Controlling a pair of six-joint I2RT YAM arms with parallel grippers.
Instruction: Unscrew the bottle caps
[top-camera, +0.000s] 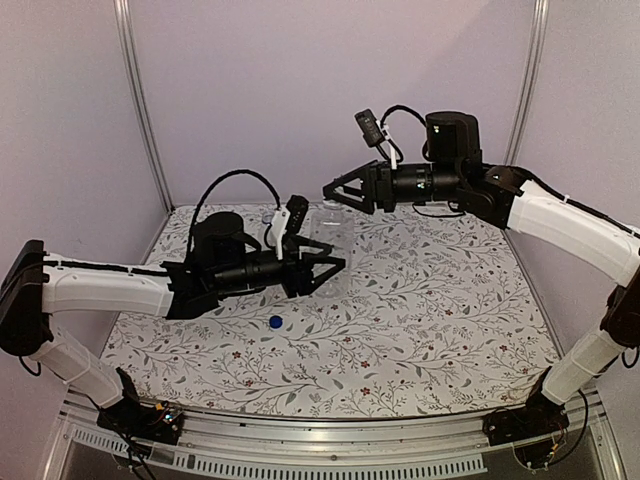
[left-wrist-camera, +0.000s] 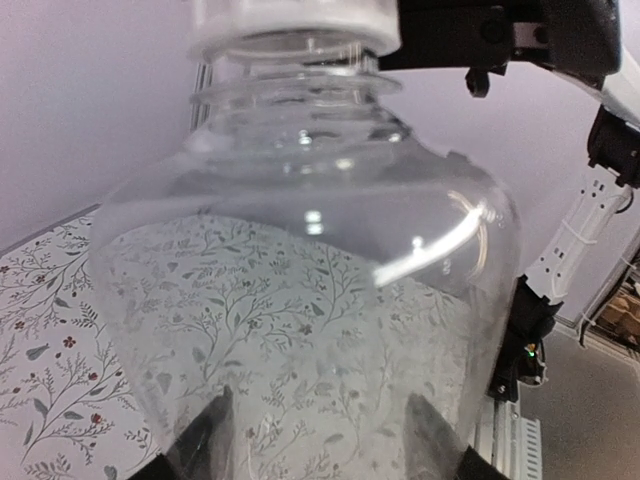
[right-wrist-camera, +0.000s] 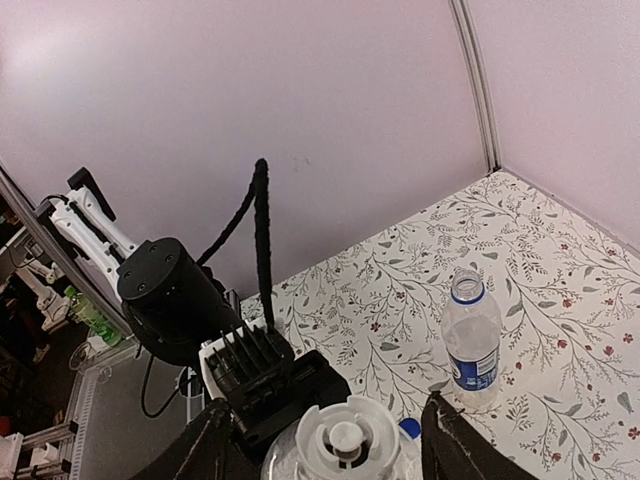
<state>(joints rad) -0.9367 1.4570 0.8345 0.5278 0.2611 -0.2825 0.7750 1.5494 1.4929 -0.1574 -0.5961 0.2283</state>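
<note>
My left gripper (top-camera: 325, 272) is shut on the body of the short, plain, clear bottle (top-camera: 335, 238) and holds it upright. The bottle fills the left wrist view (left-wrist-camera: 300, 280), with my fingers (left-wrist-camera: 205, 440) seen through it. Its white cap (left-wrist-camera: 290, 20) is on the neck. My right gripper (top-camera: 333, 193) is open just above the bottle. In the right wrist view its fingers (right-wrist-camera: 210, 445) stand either side of the white cap (right-wrist-camera: 345, 440), apart from it. The Pepsi bottle (right-wrist-camera: 472, 340) stands uncapped on the table. The blue cap (top-camera: 275, 322) lies loose on the table.
The floral table cover (top-camera: 430, 320) runs to purple walls behind and at the sides, with metal corner posts (top-camera: 140, 100). The left arm's wrist and cable (right-wrist-camera: 200, 310) sit close under my right gripper. The table's front rail (top-camera: 330, 435) is at the near edge.
</note>
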